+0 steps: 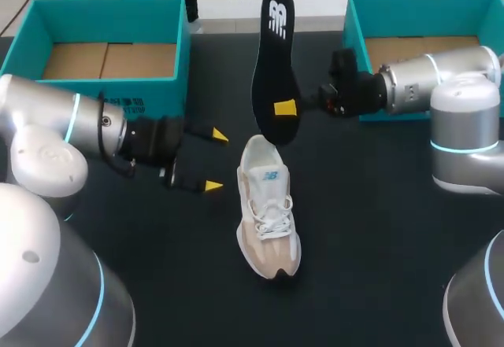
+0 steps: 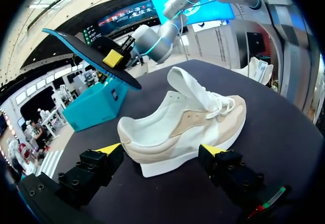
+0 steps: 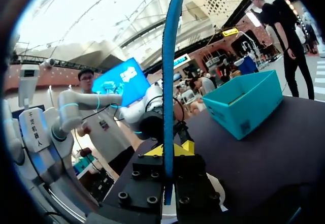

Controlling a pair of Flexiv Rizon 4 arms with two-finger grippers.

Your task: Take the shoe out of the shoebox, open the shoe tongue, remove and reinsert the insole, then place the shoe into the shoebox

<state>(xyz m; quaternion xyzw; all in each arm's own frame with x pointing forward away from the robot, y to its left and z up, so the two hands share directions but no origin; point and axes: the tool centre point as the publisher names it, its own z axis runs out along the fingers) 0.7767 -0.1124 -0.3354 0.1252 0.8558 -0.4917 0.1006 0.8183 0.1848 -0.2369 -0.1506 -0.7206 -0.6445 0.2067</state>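
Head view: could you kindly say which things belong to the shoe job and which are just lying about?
Job: shoe; insole; one teal box as shoebox.
Lying about: the other teal box; left box or right box, I cannot tell which.

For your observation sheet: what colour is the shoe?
The shoe is white and beige, clearest in the head view.

Silver left arm with a blue light ring [image 1: 55, 119] enters at the frame's left edge and lies level; its black left gripper [image 1: 215, 160] points toward the centre, the two yellow-tipped fingers spread wide and holding nothing. Silver right arm with a blue light ring [image 1: 429, 79] enters at the upper right, also level. Its black right gripper [image 1: 285, 109] sits at upper centre, fingers pressed from both sides on a thin black insole [image 1: 272, 64] held upright.
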